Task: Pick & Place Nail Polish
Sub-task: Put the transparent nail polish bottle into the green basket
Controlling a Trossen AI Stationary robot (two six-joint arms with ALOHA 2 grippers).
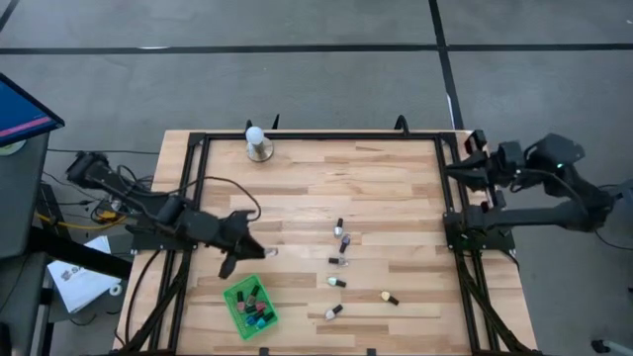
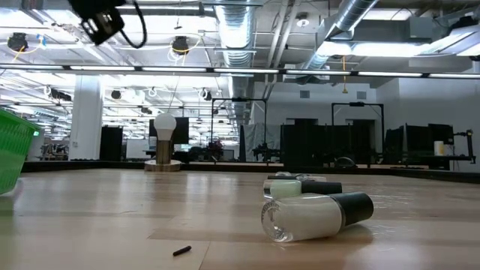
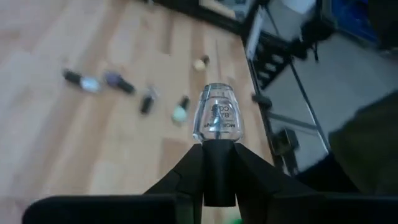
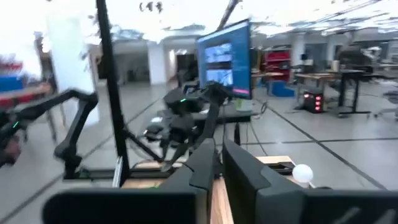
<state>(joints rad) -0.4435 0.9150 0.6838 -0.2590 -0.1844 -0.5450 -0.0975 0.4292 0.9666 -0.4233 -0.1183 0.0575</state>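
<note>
My left gripper (image 1: 261, 251) is above the table's near left part, just beyond the far side of a green basket (image 1: 249, 307) that holds several nail polish bottles. It is shut on a clear nail polish bottle (image 3: 217, 115). Several more bottles lie on their sides on the wood at mid table (image 1: 338, 261), and they also show in the left wrist view (image 3: 118, 82). The low view shows a white bottle (image 2: 315, 215) lying close by. My right gripper (image 4: 217, 171) is shut and empty at the table's far right corner (image 1: 473, 148). My left gripper pinches the clear bottle's dark cap (image 3: 219, 174) between its two fingers. The glass body (image 3: 217, 118) sticks out past the fingertips, in line with them. The fingers point toward the table's right, slanting down. The bottle is lifted clear of the table.
A white ball-topped round stand (image 1: 258, 144) stands at the far edge, left of centre. A dark frame (image 1: 316, 136) runs along the table's edges. A tiny dark bit (image 2: 181, 250) lies on the wood near the low camera. Bare wood lies between the basket and the loose bottles.
</note>
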